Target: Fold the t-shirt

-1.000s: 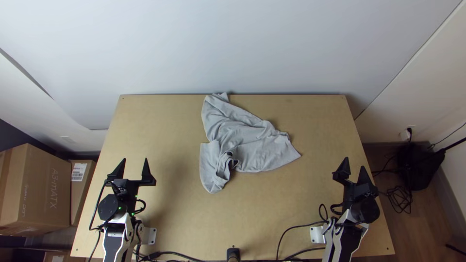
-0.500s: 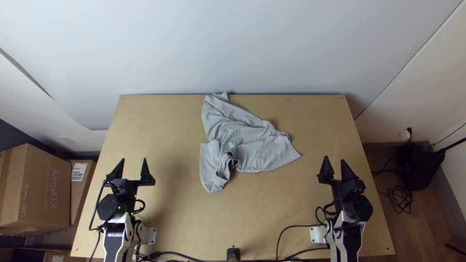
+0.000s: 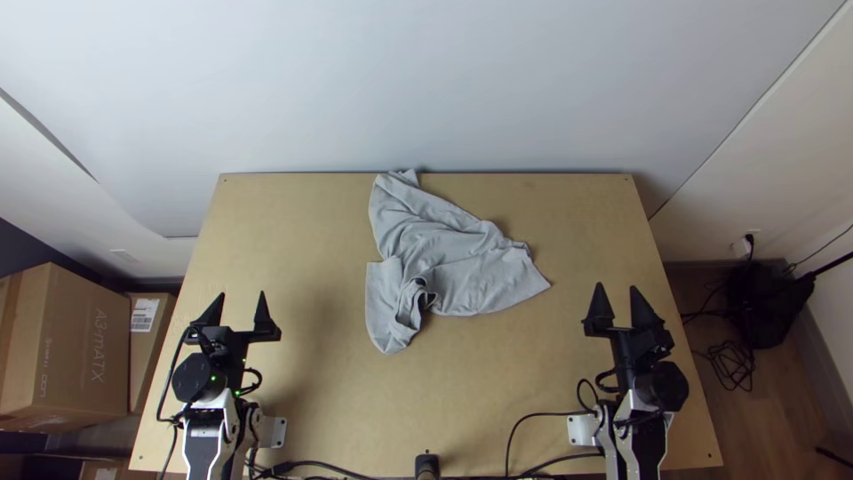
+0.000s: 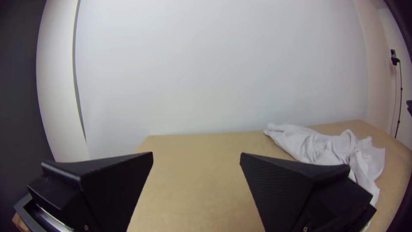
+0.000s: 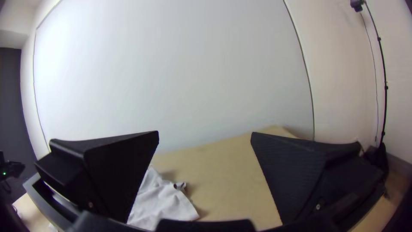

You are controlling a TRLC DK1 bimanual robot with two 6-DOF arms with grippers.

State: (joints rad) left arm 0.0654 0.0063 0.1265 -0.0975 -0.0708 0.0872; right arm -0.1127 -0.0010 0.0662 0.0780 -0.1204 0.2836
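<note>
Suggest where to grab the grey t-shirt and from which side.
I'd pinch the pointed corner at the top view's right of the t-shirt, coming from that side with the right pincer. That corner tapers out over the table, looks flatter than the bunched middle, and points roughly toward the open pincer.

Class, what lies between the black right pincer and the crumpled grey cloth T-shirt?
In the top view, only bare light wooden tabletop lies between the right pincer and the T-shirt.
</note>
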